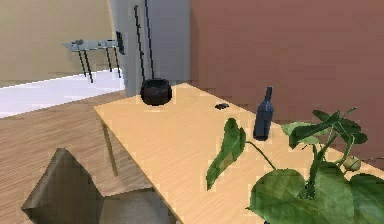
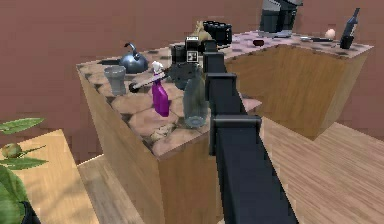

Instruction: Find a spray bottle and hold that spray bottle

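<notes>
my claw (image 2: 172, 73) reached over the stone-topped counter (image 2: 128, 140), near its front edge. the magenta spray bottle (image 2: 160, 98) stood on that counter, close by my claw. i could not tell whether i was grasping anything. a dark kettle (image 2: 133, 57) sat farther back on the counter.

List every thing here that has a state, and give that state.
tool: at the counter; cannot tell whether it holds anything
spray bottle: upright on the counter, near the tool
kettle: upright on the counter
dark bottle: upright on the table
black bowl: upright on the table
</notes>
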Motion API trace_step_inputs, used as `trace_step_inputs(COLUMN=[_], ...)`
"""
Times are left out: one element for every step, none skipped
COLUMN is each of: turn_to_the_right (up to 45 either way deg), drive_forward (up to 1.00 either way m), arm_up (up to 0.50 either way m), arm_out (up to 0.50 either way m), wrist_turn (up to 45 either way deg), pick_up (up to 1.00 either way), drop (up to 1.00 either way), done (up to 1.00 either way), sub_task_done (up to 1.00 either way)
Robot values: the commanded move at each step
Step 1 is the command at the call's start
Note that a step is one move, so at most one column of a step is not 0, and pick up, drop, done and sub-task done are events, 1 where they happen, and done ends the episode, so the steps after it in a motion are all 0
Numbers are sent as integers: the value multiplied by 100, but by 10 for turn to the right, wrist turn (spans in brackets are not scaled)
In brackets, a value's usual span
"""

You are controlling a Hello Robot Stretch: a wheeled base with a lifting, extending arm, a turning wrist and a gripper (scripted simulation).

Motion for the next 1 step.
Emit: trace_step_inputs(turn_to_the_right=[0], drive_forward=[0], arm_up=[0], arm_out=[0], wrist_turn=[180], pick_up=[0], drop=[0], done=[0], sub_task_done=[0])
